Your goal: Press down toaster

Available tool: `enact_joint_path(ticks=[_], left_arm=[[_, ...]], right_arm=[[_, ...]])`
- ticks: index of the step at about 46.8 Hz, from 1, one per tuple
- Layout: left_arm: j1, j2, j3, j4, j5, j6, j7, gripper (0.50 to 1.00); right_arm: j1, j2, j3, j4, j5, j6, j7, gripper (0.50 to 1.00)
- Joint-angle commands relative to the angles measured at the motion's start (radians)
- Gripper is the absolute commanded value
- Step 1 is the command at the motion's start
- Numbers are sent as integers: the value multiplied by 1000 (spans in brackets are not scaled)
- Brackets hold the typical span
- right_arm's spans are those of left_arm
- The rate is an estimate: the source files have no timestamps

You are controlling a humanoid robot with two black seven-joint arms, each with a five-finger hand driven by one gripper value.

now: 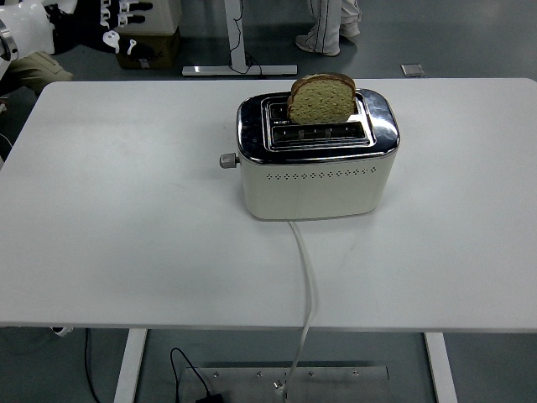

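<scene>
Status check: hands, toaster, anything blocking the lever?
Left hand at top-left corner, fingers spread, holding nothing; right arm not in view. Toaster mid-table, bread slice standing up, lever unpressed. Nothing blocking.
</scene>
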Motion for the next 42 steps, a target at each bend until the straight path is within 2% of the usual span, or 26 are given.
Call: enact_joint_path(ticks=[1,12,25,34,42], left_arm=[[15,-2,-1,37,-70,0,-20,1000],[67,-34,-12,141,-274,-1,-26,1000],[194,-102,-136,255,-296,-1,-26,1000],[282,-116,-240,267,-330,0,-25,1000],[334,-119,-253,269,-371,3,-25,1000]], right_arm=[[0,0,0,0,0,1,0,998],[0,0,0,0,0,1,1,998],[0,0,0,0,0,-1,1,998],[-1,0,0,2,-1,-1,1,998],[-1,0,0,2,0,1,1,998]])
